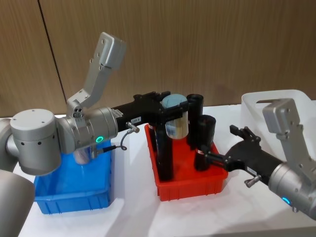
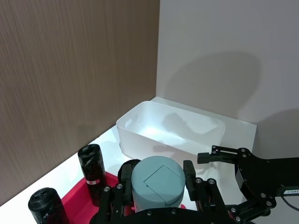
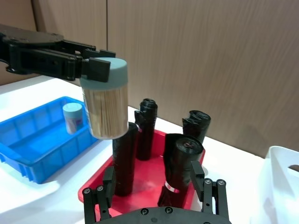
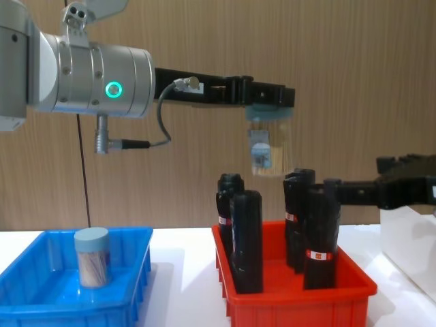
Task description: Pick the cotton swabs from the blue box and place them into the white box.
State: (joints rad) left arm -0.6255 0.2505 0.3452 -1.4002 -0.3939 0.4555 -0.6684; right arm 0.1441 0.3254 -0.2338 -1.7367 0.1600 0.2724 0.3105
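Observation:
My left gripper (image 1: pixel 173 106) is shut on a clear jar of cotton swabs (image 1: pixel 176 120) by its pale blue lid (image 2: pixel 158 181), high above the red bin (image 1: pixel 190 185). The wrist view looks past the jar to the white box (image 2: pixel 168 133), which stands farther right (image 1: pixel 276 101). A second cotton swabs jar (image 4: pixel 92 255) stands upright in the blue box (image 4: pixel 75 300) at the left (image 3: pixel 73 117). My right gripper (image 1: pixel 222 144) is open, hovering by the red bin's right side, short of the white box.
Several tall black cylinders (image 4: pixel 246 238) with red-white bands stand in the red bin between the blue box (image 1: pixel 74 195) and the white box (image 4: pixel 409 245). A wood-panelled wall runs behind the white table.

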